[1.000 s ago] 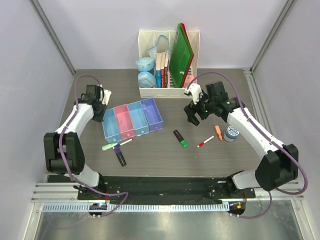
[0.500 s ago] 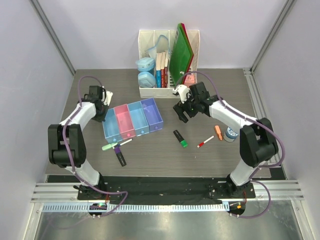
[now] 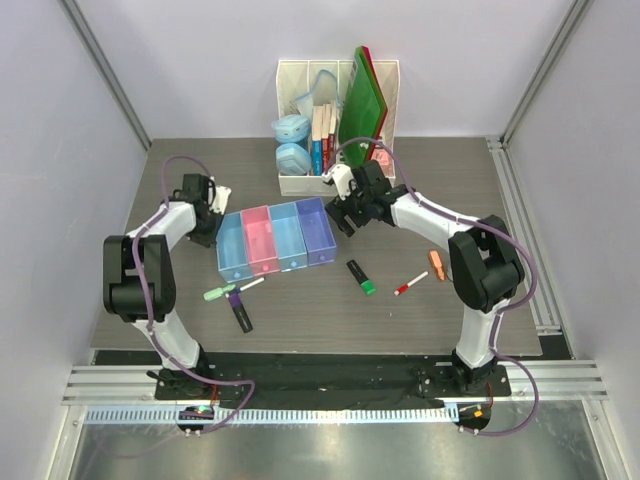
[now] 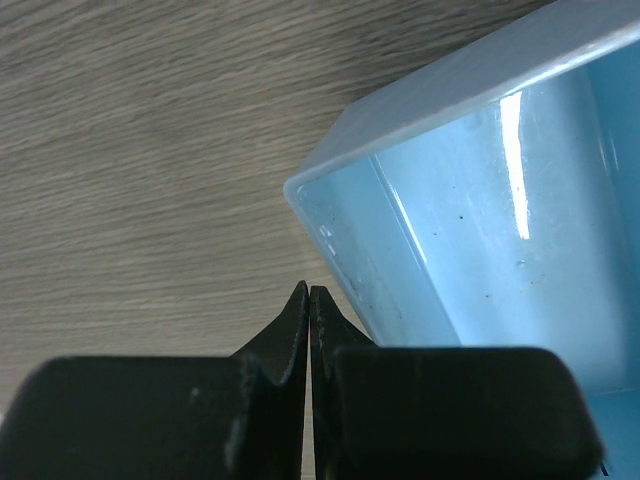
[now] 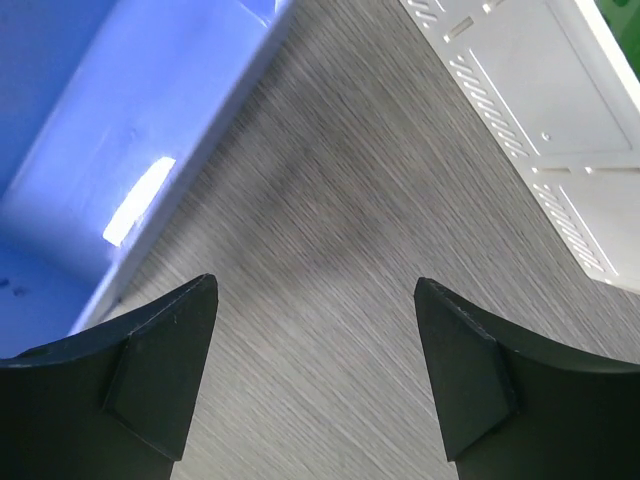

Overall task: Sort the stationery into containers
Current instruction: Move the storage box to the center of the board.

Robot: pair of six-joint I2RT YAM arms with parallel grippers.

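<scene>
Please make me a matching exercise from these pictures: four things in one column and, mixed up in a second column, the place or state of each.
1. left gripper
2. right gripper
3. purple tray
4. mint highlighter

a. right end of the row of trays
b. open
c. loose on the table
d. shut

Pairs: 1-d, 2-b, 3-a, 4-c.

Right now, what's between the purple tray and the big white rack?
The open right gripper is there in the top view. The right wrist view shows only bare table between the purple tray and white rack.
</scene>
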